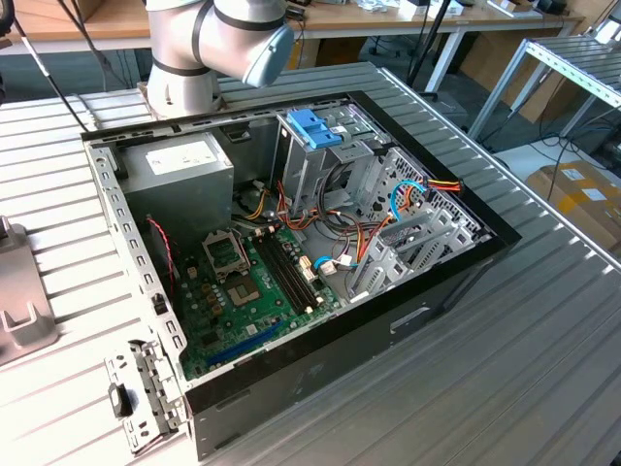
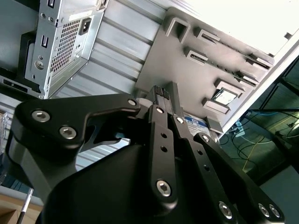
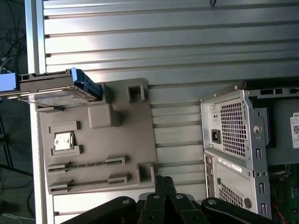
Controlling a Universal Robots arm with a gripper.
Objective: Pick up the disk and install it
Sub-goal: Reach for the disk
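The disk is seen resting at one end of the grey holder plate on the slatted table, well apart from the open computer case. The end effector is held closed and empty over the plate, clear of the disk. Raised blocks and a small chip are spotted on the plate between them.

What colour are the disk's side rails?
Blue; the rails on the disk show best in the first wrist view.
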